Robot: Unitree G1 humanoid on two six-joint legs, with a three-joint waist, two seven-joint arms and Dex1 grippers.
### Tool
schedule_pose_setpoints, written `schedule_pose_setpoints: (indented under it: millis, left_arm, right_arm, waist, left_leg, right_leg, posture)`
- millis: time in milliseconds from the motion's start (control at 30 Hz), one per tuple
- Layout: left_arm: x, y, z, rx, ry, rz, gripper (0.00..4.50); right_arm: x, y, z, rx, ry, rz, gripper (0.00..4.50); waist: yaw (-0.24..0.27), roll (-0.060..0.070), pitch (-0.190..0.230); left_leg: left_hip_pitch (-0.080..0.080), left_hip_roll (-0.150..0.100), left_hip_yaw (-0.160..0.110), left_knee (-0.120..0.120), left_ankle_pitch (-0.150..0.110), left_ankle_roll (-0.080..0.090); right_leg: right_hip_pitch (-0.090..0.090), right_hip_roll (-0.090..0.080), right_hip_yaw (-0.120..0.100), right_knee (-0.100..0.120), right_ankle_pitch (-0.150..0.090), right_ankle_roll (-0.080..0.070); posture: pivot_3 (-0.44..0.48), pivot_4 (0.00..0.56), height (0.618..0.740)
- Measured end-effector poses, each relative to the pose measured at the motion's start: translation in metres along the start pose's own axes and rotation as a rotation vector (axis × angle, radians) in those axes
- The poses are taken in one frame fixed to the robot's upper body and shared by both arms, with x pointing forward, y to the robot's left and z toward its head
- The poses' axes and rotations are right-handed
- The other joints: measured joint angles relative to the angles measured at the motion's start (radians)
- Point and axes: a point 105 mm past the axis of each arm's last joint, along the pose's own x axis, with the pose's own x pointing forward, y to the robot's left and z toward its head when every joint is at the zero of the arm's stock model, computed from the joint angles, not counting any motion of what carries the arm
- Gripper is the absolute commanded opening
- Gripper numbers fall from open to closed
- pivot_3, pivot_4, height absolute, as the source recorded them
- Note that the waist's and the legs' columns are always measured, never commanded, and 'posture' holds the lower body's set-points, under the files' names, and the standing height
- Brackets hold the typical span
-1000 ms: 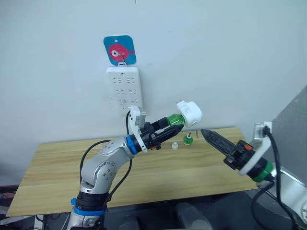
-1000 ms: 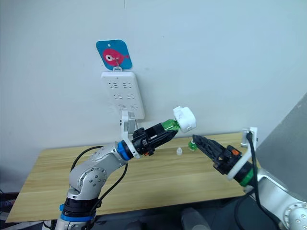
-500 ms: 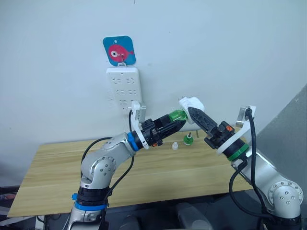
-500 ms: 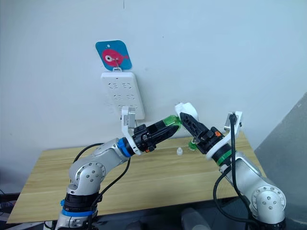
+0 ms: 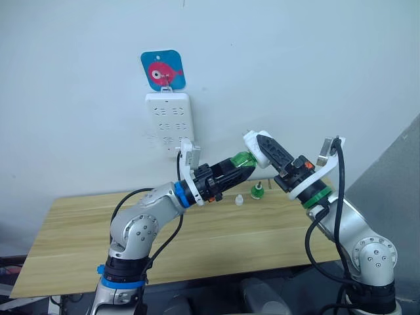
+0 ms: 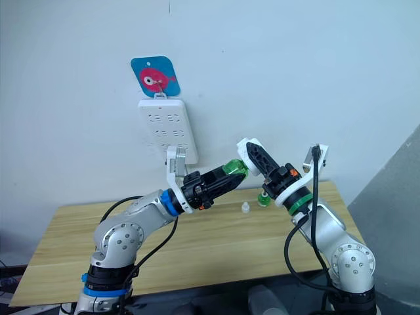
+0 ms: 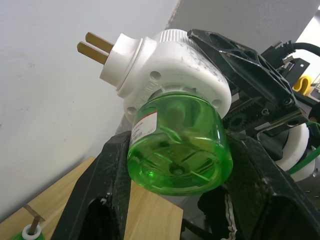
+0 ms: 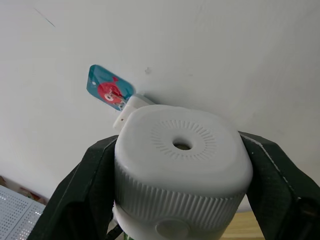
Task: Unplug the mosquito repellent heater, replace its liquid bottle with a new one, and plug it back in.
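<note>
Heater (image 8: 182,160) clamped by right fingers (image 8: 272,190), left fingers (image 7: 107,185) clamping its green bottle (image 7: 177,145); left wrist shows prongs (image 7: 95,45)

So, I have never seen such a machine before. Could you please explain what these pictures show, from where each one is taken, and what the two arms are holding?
This is a humanoid robot with two arms, each ending in a gripper of two black fingers. Two pictures come from cameras in its head, looking down over a light wooden table. The other two come from a camera on each wrist.

The left gripper holds a clear green plastic liquid bottle. That bottle sits in a small white rounded plastic heater with two metal prongs. The right gripper clamps this heater from the other side, so both arms hold it in the air.

On the table lie a small green bottle and a little white cap. A white power strip hangs on the wall under a blue card with a pink fish.
</note>
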Motion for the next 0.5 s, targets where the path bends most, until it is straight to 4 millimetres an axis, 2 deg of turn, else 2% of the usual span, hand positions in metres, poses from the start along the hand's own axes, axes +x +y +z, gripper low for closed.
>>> schedule_pose_setpoints:
  millis: [133, 167, 333, 500]
  left_arm:
    - [0.0, 0.002, -0.001, 0.035, 0.007, 0.012, 2.28]
    - [0.0, 0.002, -0.001, 0.047, 0.009, 0.019, 2.99]
    - [-0.004, 0.01, -0.001, 0.115, 0.034, 0.072, 4.49]
    - [-0.025, 0.018, -0.018, 0.13, 0.127, 0.125, 4.5]
  right_arm:
    - [0.001, 0.0, -0.001, 0.002, 0.003, -0.001, 3.15]
    - [0.002, 0.0, -0.001, 0.002, 0.005, 0.001, 3.14]
    - [0.005, 0.002, -0.006, -0.007, 0.029, 0.002, 3.09]
    - [0.005, 0.002, -0.004, -0.04, 0.024, -0.007, 3.09]
  waist:
    - [0.0, 0.0, -0.001]
    - [0.0, 0.0, -0.001]
    - [0.001, 0.0, -0.003]
    - [-0.001, 0.0, -0.004]
  left_leg:
    - [0.0, 0.0, 0.0, 0.0, 0.0, 0.0]
    - [0.0, 0.0, 0.0, 0.0, 0.0, 0.0]
    - [0.0, 0.0, 0.0, 0.0, 0.0, 0.0]
    - [0.0, 0.0, 0.0, -0.001, 0.0, 0.0]
  right_leg:
    - [0.0, 0.0, 0.0, 0.0, 0.0, 0.0]
    - [0.0, 0.0, 0.0, 0.0, 0.0, 0.0]
    - [0.0, 0.0, 0.0, 0.0, 0.0, 0.0]
    - [-0.001, 0.0, 0.0, 0.0, 0.0, 0.0]
  posture:
    - [-0.215, 0.041, 0.735]
    - [-0.215, 0.041, 0.735]
    - [-0.213, 0.043, 0.735]
    - [-0.216, 0.047, 0.735]
